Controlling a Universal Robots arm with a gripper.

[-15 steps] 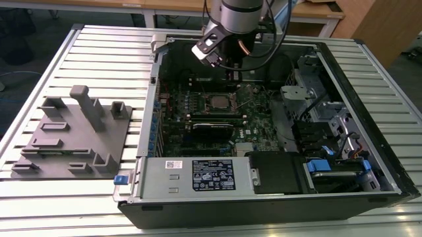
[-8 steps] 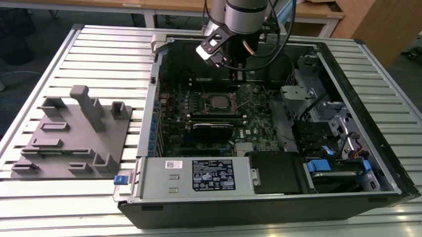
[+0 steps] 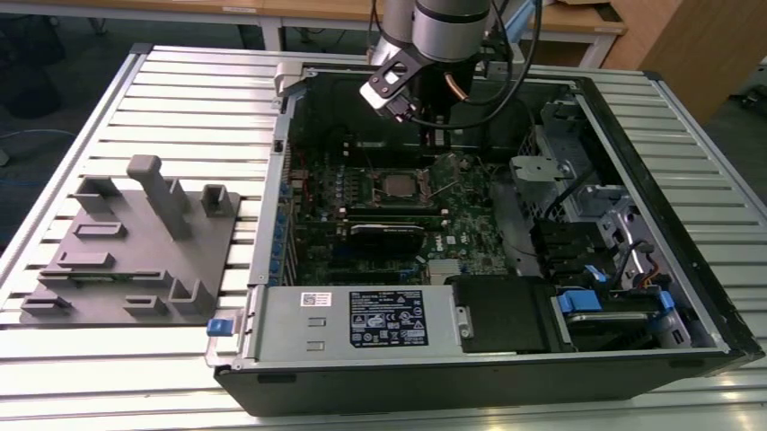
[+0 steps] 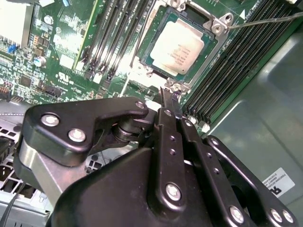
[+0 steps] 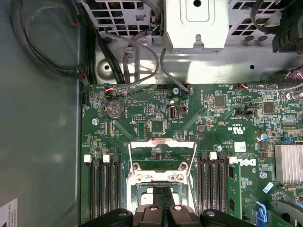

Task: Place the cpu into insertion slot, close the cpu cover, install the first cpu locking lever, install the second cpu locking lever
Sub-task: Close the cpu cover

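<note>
The cpu [image 4: 177, 47], a square chip with a dull silver top, lies in the insertion slot [image 4: 216, 27] on the green board, its top uncovered. In the exterior view the insertion slot [image 3: 396, 184] sits mid-board inside the open computer case. The cpu cover [image 5: 162, 143], a thin silver frame, stands raised beyond the fingertips, and the board shows through its cut-out. A thin locking lever [image 4: 265, 19] juts out from the slot's corner. My gripper [image 3: 401, 106] hangs above the far part of the case. In both wrist views the gripper [image 4: 169, 94] [image 5: 163, 191] is shut and holds nothing, its tips near the slot's edge.
Black memory slots [image 5: 102, 184] flank the socket on both sides. A finned heat sink [image 5: 289, 163] and loose cables [image 5: 47, 47] lie nearby. A grey fixture block [image 3: 132, 242] rests on the slatted table [image 3: 180, 90] at the exterior view's left. A metal drive cage [image 3: 599, 224] fills the case's right.
</note>
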